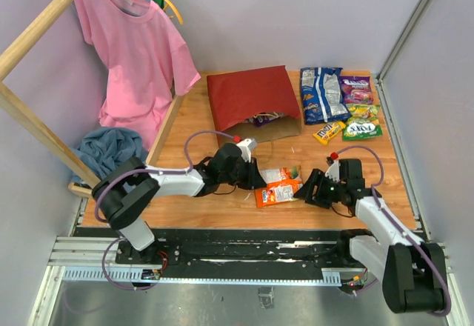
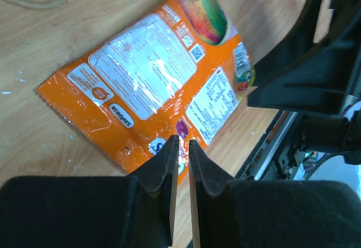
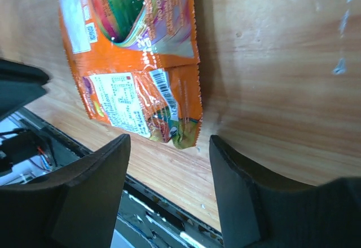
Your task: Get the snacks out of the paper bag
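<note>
The red paper bag (image 1: 248, 98) lies on its side, its brown mouth (image 1: 272, 128) facing me with a purple packet (image 1: 263, 118) showing inside. One orange snack packet lies flat on the wood between my grippers. My left gripper (image 1: 257, 178) (image 2: 183, 141) hovers over the packet's near edge, its jaws parted by a thin slit with nothing in it. On the other side my right gripper (image 1: 309, 190) (image 3: 169, 141) stands partly open and empty, just short of the packet's corner. More snacks sit at the back right: a blue-white cookie bag (image 1: 322, 92), a purple bag (image 1: 357, 87), a green bag (image 1: 362, 128), a yellow pack (image 1: 328, 132).
A pink shirt (image 1: 133, 52) hangs on a hanger at the back left behind a wooden frame (image 1: 41, 130), with a blue cloth heap (image 1: 111, 148) below it. The table's near edge and black rail (image 1: 244, 248) run just in front of both grippers.
</note>
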